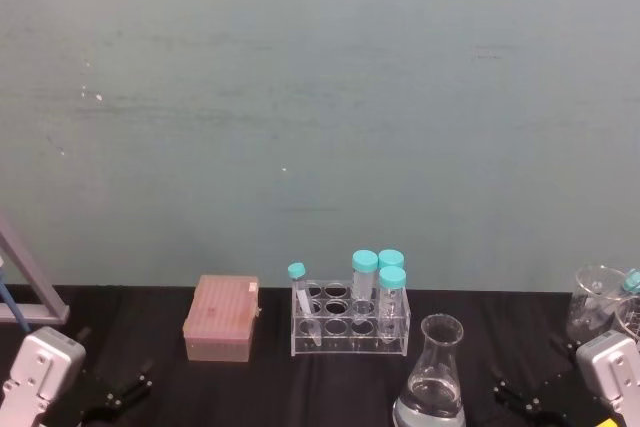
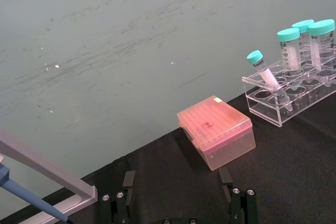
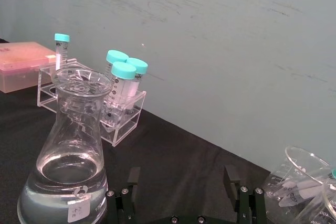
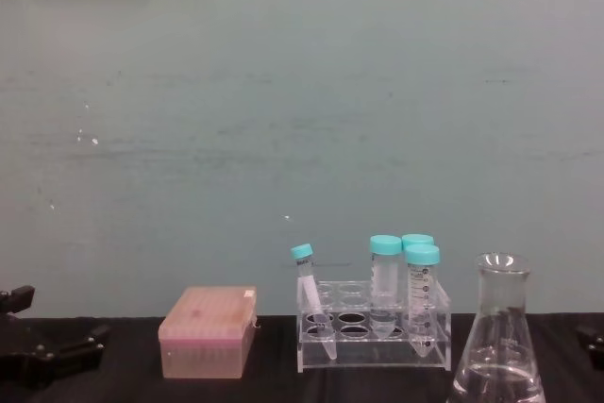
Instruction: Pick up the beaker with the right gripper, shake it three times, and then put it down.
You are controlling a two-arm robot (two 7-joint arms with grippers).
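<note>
A pink lidded box (image 1: 221, 319) sits on the black counter (image 1: 150, 322), just left of a clear tube rack (image 1: 350, 335). The rack holds three wide teal-capped tubes (image 1: 364, 277) upright and one slim tube (image 1: 302, 297) leaning. Clear glass vessels (image 1: 598, 302) stand far right, and a grey metal frame (image 1: 30, 282) far left.

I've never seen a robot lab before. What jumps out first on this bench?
The clear glass beaker with a little liquid stands nearest, at the front right of the black table, just left of the open right gripper. Farther back, teal-capped tubes stand in a clear rack, with a pink box to its left; the left gripper sits open at the front left.
</note>
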